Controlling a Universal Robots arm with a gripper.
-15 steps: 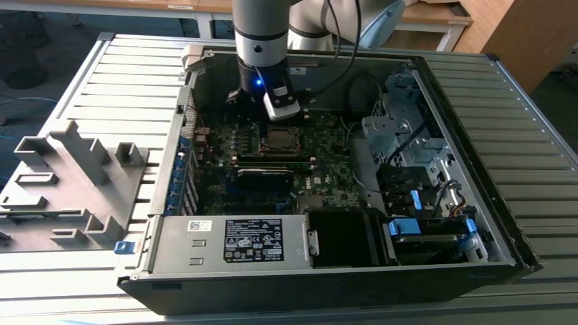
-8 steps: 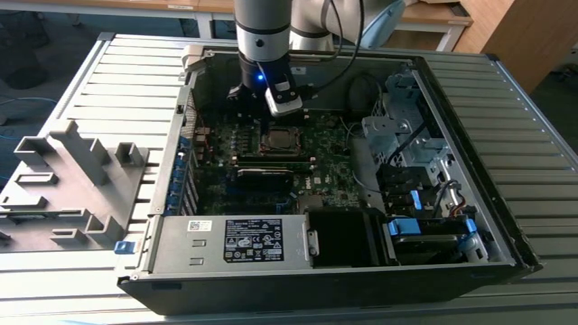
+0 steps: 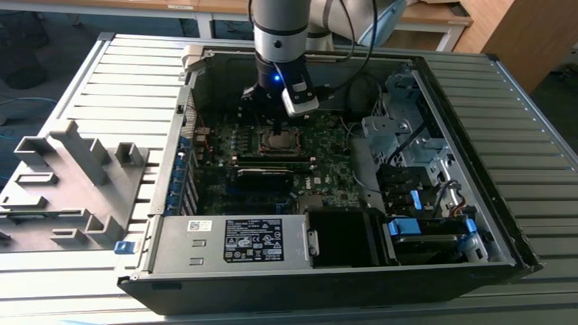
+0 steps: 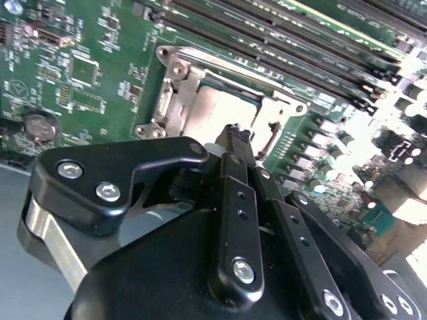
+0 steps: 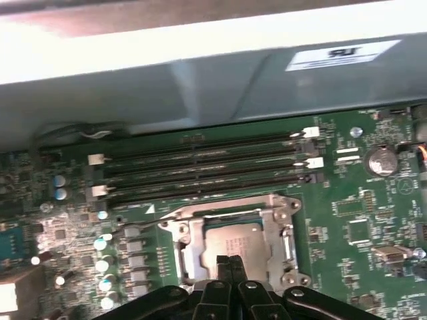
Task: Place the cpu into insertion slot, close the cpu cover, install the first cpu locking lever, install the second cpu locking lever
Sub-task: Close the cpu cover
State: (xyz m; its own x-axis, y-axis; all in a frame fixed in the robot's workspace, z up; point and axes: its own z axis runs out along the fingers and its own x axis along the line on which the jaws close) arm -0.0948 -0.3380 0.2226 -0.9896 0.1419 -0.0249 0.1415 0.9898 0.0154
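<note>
The cpu (image 5: 235,235) lies flat in the insertion slot on the green motherboard, its silvery-grey top showing through the cut-out of the cpu cover (image 5: 190,235). The cover is folded down flat around the chip. In the second wrist view the cpu (image 4: 217,110) and cover (image 4: 175,90) sit just beyond the fingertips. My gripper (image 5: 230,262) hovers close over the near edge of the socket, its black fingers pressed together with nothing between them. In the exterior view the gripper (image 3: 275,126) hangs just above the socket (image 3: 281,140) inside the open computer case.
Long black memory slots (image 5: 200,167) run beside the socket, with the case wall behind them. A coin battery (image 5: 381,160) sits nearby. The case holds a power supply (image 3: 253,240), a black fan shroud (image 3: 348,237) and a drive cage (image 3: 407,145). A grey fixture (image 3: 72,176) stands outside.
</note>
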